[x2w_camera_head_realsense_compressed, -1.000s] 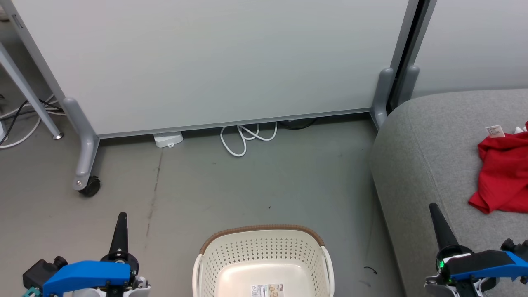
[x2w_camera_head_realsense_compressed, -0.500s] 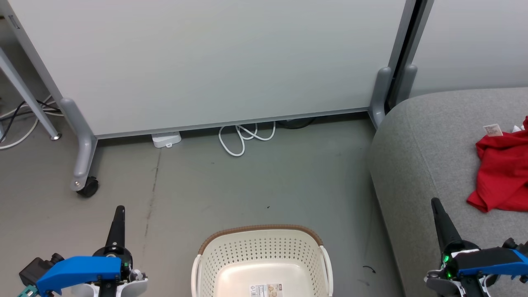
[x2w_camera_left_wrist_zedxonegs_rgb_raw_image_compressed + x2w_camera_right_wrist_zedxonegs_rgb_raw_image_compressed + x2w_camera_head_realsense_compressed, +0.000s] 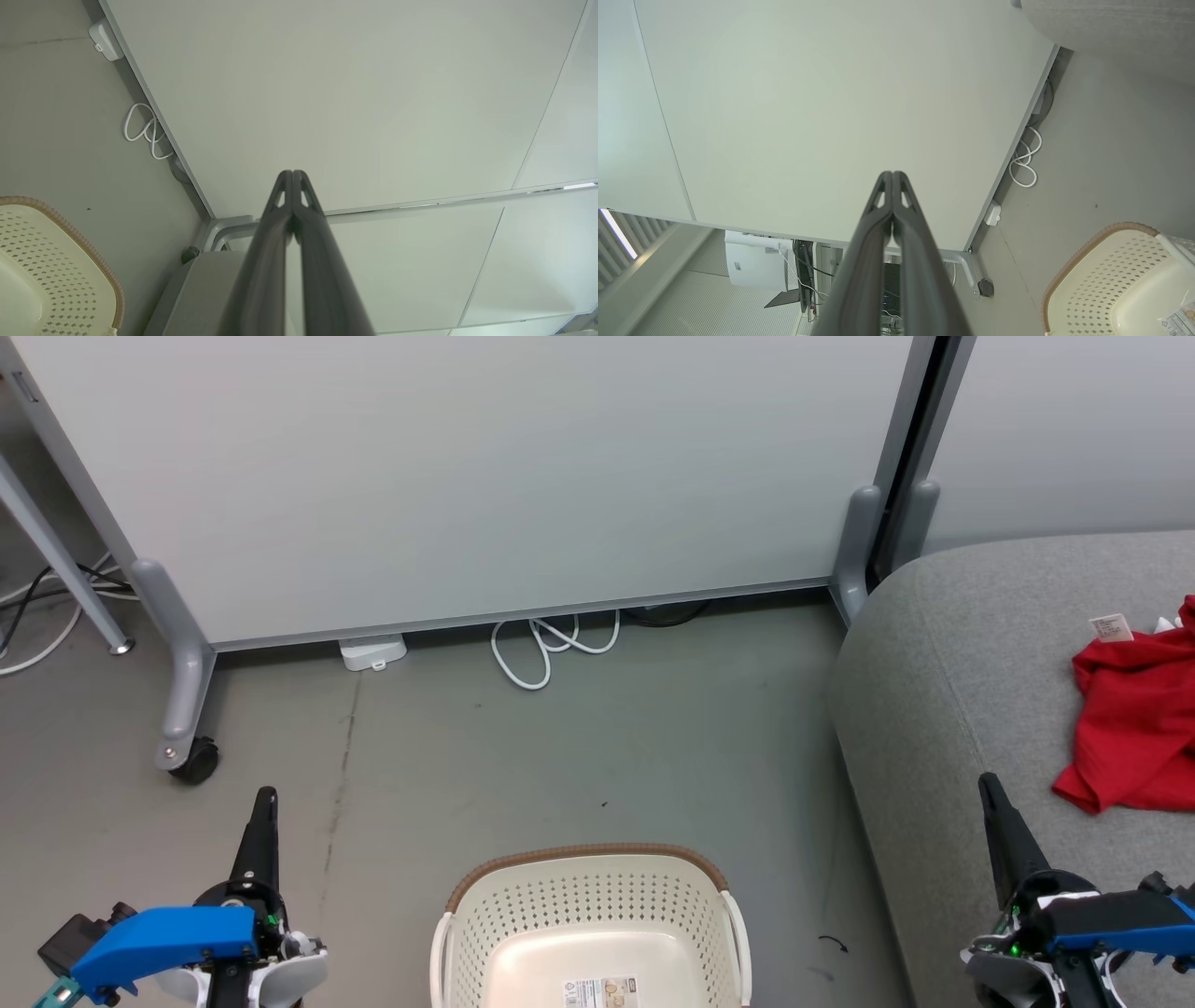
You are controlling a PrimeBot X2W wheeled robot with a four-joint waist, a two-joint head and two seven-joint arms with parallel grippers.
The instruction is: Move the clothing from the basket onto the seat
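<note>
Your left gripper (image 3: pixel 266 795) and right gripper (image 3: pixel 986 784) barely drift, both closed and empty. Basket (image 3: pixel 588 896) at 6 o'clock looks bare, clothing (image 3: pixel 1134 709) on seat (image 3: pixel 952 691) at 3: likely finished.

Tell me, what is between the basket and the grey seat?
In the head view, just grey floor with one tiny dark scrap between the basket and the seat.

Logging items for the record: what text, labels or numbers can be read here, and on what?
Too small to read: paper sticker inside the cream-white perforated plastic basket.
Blurred, unreadable: white tag by the red garment on the grey fabric sofa seat.
No other text.
</note>
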